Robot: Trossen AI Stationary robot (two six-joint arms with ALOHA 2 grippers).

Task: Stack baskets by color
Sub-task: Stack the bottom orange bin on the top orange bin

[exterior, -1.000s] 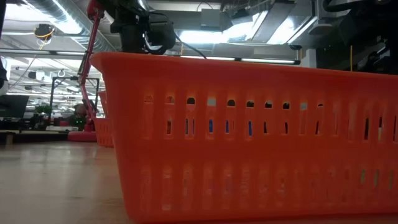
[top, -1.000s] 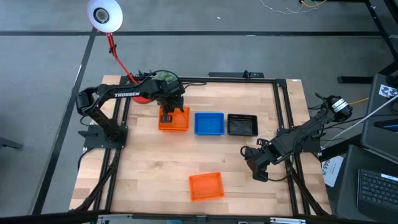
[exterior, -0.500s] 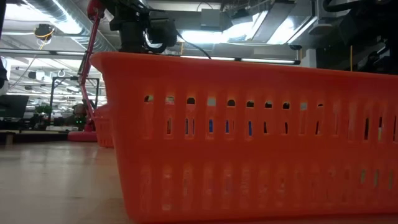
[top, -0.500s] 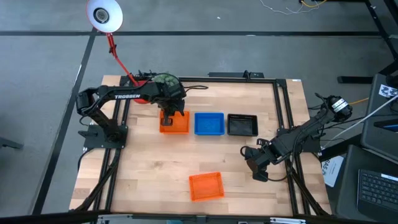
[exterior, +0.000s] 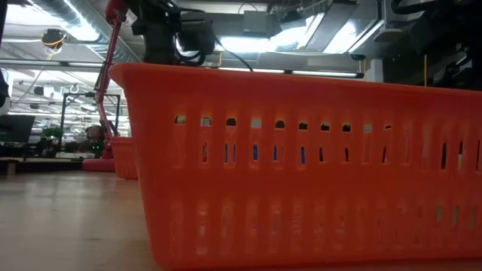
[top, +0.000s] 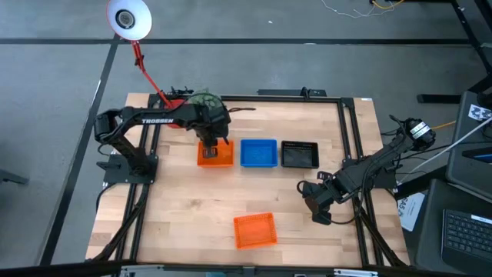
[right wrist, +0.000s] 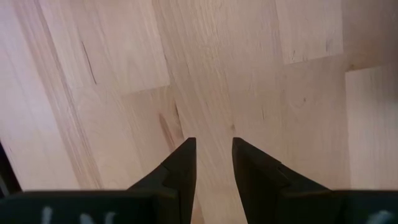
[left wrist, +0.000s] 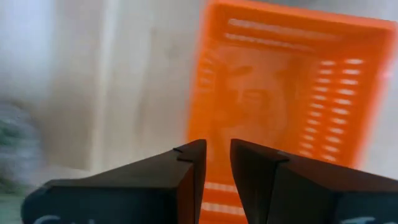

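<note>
Three baskets stand in a row at the table's far side: orange point(top: 216, 154), blue point(top: 258, 152) and black point(top: 299, 154). A further orange basket point(top: 254, 230) lies alone near the front edge and fills the low view point(exterior: 301, 165). My left gripper point(top: 209, 143) points down over the far orange basket point(left wrist: 280, 93). It is open, with its fingers point(left wrist: 217, 149) above the basket's short end wall. Whether they touch it I cannot tell. My right gripper point(top: 317, 208) waits at the right, open above bare wood point(right wrist: 214, 149).
A fuzzy green ball plant point(top: 204, 100) and a red lamp base point(top: 175, 120) stand just behind the far orange basket, and the lamp's white head point(top: 128, 18) lies beyond the table. Black frame rails point(top: 355, 146) run along the table's sides. Bare wood lies between the row and the near basket.
My left gripper has shifted a little toward the table's front edge and rolled about its own axis. The far orange basket, skewed and raised a second ago, has sunk and now sits square in line with the blue and black ones.
</note>
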